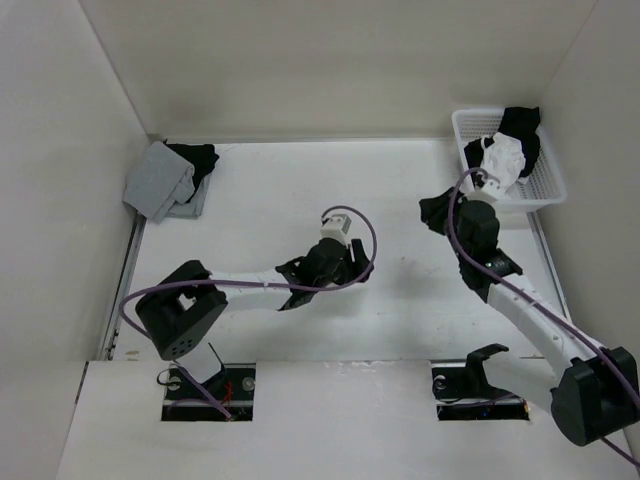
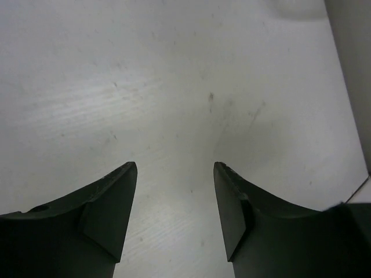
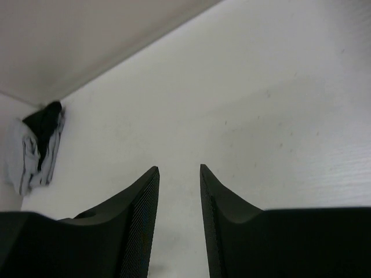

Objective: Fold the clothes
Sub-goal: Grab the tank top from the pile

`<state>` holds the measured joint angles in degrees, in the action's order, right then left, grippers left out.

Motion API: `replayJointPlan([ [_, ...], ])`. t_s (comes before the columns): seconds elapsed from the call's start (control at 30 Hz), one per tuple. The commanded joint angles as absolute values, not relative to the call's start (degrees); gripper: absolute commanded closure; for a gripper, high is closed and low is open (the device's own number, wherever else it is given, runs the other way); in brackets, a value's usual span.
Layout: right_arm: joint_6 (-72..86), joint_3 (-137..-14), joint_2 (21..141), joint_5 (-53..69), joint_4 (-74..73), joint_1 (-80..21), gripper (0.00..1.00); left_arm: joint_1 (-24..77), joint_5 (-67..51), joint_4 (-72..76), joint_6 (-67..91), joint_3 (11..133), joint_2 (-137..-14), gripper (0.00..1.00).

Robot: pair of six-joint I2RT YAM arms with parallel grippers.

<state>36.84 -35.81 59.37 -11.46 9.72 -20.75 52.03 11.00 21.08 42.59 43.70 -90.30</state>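
Left wrist view: the left gripper (image 2: 174, 168) is seen with jaws spread wide over the faintly scuffed white table (image 2: 174, 69), nothing between them. The right gripper (image 3: 178, 169) is likewise parted and empty. The white garment (image 1: 503, 155), thin and crumpled, is heaped in the latticed plastic basket (image 1: 548, 188) at the upper right of the top view, beside a black garment (image 1: 520, 125). Fetching is judged the step in hand: the soft cloth must be pinched, lifted out and spread flat.
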Motion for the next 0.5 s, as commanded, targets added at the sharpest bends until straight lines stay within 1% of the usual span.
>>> replayJointPlan([
  [0.0, 33.58, -43.40, 60.46, -15.73, 5.28, -15.79, 0.67, 54.88, 8.18, 26.10, 41.39, 42.45, -92.54, 0.45],
  [0.07, 33.22, -46.40, 62.22, -16.08, 3.26, -12.01, 0.75, 56.38, 6.33, 26.72, 41.31, 42.89, -94.48, 0.47],
  [0.1, 33.05, -48.23, 63.62, -16.08, 2.21, -9.65, 0.83, 57.34, 5.46, 26.98, 40.96, 42.98, -95.09, 0.47],
  [0.17, 32.96, -50.96, 66.52, -16.26, 1.15, -6.04, 0.93, 58.22, 5.45, 27.59, 40.69, 42.10, -95.10, 0.48],
  [0.23, 33.40, -54.22, 70.12, -16.26, -0.43, -2.43, 0.99, 59.01, 5.97, 30.48, 40.08, 40.70, -94.66, 0.49],
  [0.33, 33.75, -60.19, 77.41, -16.78, -0.62, 3.28, 1.00, 59.46, 6.06, 34.79, 38.59, 38.59, -93.61, 0.51],
  [0.43, 32.61, -66.86, 86.36, -18.19, 0.00, 7.68, 1.00, 59.46, 6.06, 35.95, 38.41, 37.53, -92.55, 0.53],
  [0.47, 32.17, -68.89, 89.01, -18.19, -0.17, 9.00, 0.97, 59.46, 6.06, 36.12, 38.41, 37.36, -92.29, 0.53],
])
